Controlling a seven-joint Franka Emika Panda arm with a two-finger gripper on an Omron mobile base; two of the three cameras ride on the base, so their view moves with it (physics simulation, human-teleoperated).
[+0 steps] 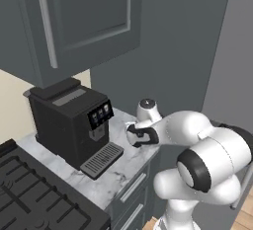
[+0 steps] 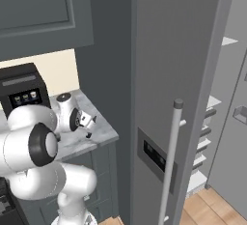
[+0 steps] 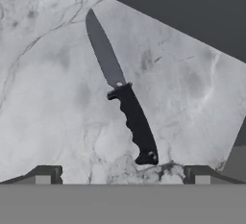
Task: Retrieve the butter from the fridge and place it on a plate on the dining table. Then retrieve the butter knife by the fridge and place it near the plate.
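Note:
The butter knife (image 3: 124,91) lies flat on the small marble counter (image 3: 48,103). Its grey blade points toward the top left of the hand view and its black handle ends just ahead of my fingertips. My gripper (image 3: 122,176) hovers over the handle end, open, with nothing between its fingers (image 3: 48,174). In the right base view the gripper (image 2: 90,126) hangs just above the counter's right end, beside the fridge (image 2: 183,50). The fridge's far door stands open on white shelves (image 2: 208,118). The butter, the plate and the dining table are out of view.
A black coffee machine (image 1: 74,125) stands on the counter (image 1: 118,170) left of my hand, and a dark stove (image 1: 34,194) lies further left. Dark grey wall cabinets (image 1: 74,21) hang overhead. The counter ends against the fridge's side wall (image 2: 108,74), with drawers (image 1: 131,189) below.

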